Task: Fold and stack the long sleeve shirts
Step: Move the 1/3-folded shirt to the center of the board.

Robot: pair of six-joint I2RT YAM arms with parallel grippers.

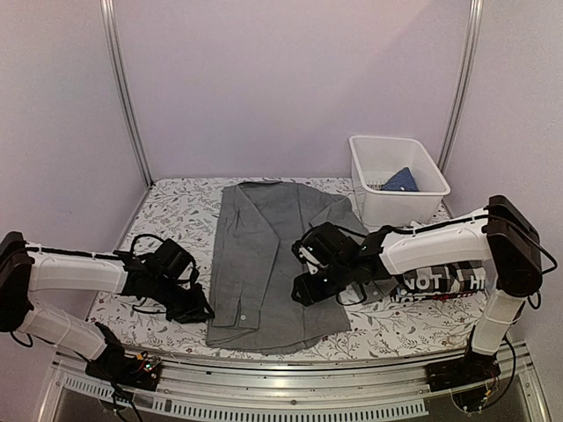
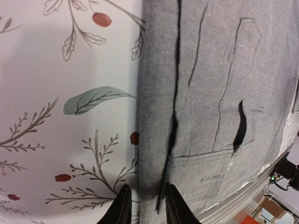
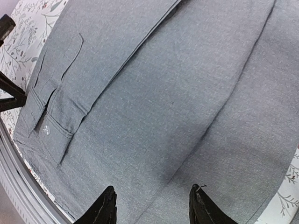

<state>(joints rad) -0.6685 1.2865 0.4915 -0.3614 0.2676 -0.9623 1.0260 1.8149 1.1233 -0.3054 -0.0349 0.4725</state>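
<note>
Top external: grey shirt (image 1: 264, 264) lengthwise, collar far.

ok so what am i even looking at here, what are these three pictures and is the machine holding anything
It is a robot with two arms bolted to the near edge of a table with a leaf-patterned cover. The wide picture comes from a camera above and behind the arms. The other two come from cameras on each wrist, looking past that arm's own claw.

A grey shirt lies spread flat in the middle. A folded dark shirt with white letters lies at the right, and a white basket at the back holds something blue.

The left claw has its two fingers either side of the grey shirt's edge, not yet pinching it. The right claw is open above the cloth, holding nothing.
</note>
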